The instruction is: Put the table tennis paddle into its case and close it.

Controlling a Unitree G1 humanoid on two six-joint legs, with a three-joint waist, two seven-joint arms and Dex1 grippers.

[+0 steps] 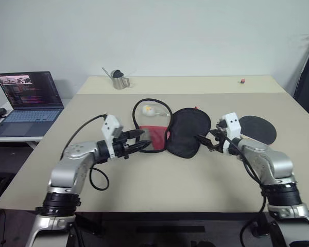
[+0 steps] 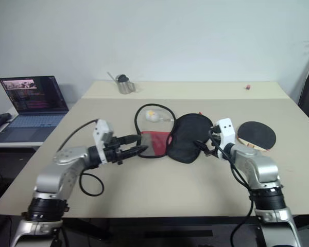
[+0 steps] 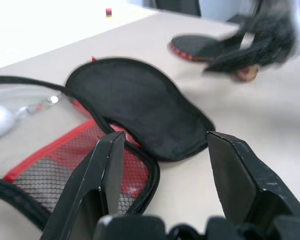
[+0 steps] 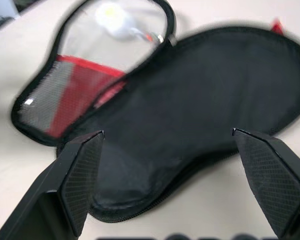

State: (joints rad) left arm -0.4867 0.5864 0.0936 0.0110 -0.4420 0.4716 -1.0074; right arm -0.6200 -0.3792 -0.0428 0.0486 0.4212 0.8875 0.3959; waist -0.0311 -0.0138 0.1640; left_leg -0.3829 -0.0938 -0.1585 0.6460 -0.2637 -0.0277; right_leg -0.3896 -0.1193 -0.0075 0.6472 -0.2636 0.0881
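1. The soft paddle-shaped case [image 2: 177,136] lies unzipped and spread open on the beige worktop [image 2: 159,185]: its black fabric flap sits just ahead of the right gripper [image 2: 205,146], and its red mesh-pocket half sits just ahead of the left gripper [image 2: 135,147].
2. Both grippers have their fingers apart and hold nothing; the right one's stand very wide.
3. The table tennis paddle [image 2: 256,135], a round black rubber blade with a light wooden handle, lies flat on the worktop just outboard of the right gripper, apart from the case.
4. The step in hand looks like spreading the case further open. The right gripper is the nearer one to the paddle; taking the handle rather than the flat blade should give a surer hold.
5. The left gripper could pin the red half so the case does not slide.
6. Open worktop lies around both grippers; the paddle is nearer the worktop's right edge, so avoid pushing it outward.
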